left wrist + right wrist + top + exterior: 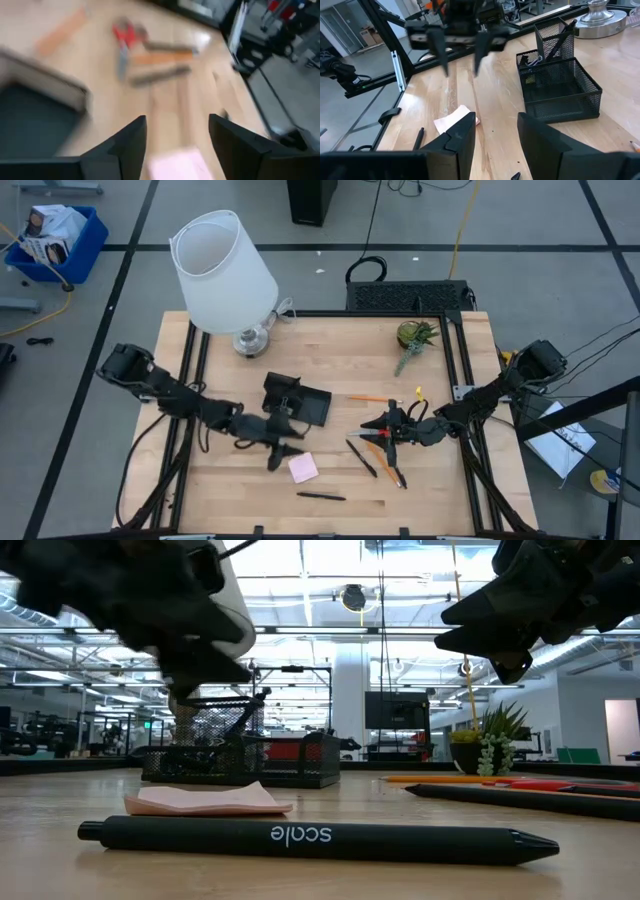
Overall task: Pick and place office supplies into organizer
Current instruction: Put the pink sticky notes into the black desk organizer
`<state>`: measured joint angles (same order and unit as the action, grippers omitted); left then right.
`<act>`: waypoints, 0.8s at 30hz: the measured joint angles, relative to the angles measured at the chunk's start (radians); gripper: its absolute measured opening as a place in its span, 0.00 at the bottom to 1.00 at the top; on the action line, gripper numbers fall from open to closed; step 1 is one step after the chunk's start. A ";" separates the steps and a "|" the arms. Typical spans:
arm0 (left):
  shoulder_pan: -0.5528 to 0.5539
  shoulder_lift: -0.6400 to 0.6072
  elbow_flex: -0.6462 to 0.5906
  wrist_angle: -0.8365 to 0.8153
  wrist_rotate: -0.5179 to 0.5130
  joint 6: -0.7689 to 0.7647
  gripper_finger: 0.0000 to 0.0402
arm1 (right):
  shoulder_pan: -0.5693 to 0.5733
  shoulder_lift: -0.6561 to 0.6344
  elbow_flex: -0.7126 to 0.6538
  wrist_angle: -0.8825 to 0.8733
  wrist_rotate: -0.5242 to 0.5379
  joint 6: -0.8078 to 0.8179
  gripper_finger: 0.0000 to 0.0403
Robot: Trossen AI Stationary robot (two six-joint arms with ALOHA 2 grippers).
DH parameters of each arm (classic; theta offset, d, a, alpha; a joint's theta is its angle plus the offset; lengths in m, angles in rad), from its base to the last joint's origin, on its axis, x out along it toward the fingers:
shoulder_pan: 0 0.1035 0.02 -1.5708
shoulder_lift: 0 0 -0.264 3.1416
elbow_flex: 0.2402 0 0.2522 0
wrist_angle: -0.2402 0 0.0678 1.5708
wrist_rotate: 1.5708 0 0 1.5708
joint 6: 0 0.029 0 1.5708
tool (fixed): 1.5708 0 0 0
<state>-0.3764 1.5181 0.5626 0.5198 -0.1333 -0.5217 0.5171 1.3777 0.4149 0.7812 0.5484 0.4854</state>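
The left claw [281, 450] hangs with its fingers spread wide and nothing between them, just in front of the black mesh organizer [300, 402] and right beside the pink sticky-note pad [303, 468] lying flat on the wooden surface [340, 360]. In the right wrist view, that claw [460, 55] appears with both dark fingers pointing down above the surface, apart from the pad [451, 121] below. The organizer [557, 82] stands on the surface near the base of a white lamp [222, 270], a dark pen-like item leaning in its taller section; what else it holds cannot be made out.

The right claw [380, 430] hovers over the cluster of supplies right of centre, its fingers [540, 137] partly open and empty. Below and around it lie the red-handled scissors [378, 435], two black pens [360, 457] and two orange pencils. Another black pen [320, 496] lies alone near the front edge of the surface, seen close up in the low view [310, 836] printed with the word "scale". A green plant sprig [413, 340] sits at the far right of the surface.
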 joint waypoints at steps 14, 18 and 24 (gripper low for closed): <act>-0.051 0.000 0.004 -0.253 0.145 -0.499 0.58 | 0.000 0.000 0.000 0.000 0.000 0.000 0.35; -0.013 0.000 0.004 -0.274 0.287 -0.577 0.58 | 0.000 0.000 0.000 0.000 0.000 0.000 0.35; 0.031 0.000 0.004 -0.326 0.301 -0.669 0.58 | 0.000 0.000 0.000 0.000 0.000 0.000 0.35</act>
<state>-0.3451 1.5177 0.5663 0.1934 0.1682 -1.1907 0.5171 1.3777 0.4149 0.7811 0.5484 0.4854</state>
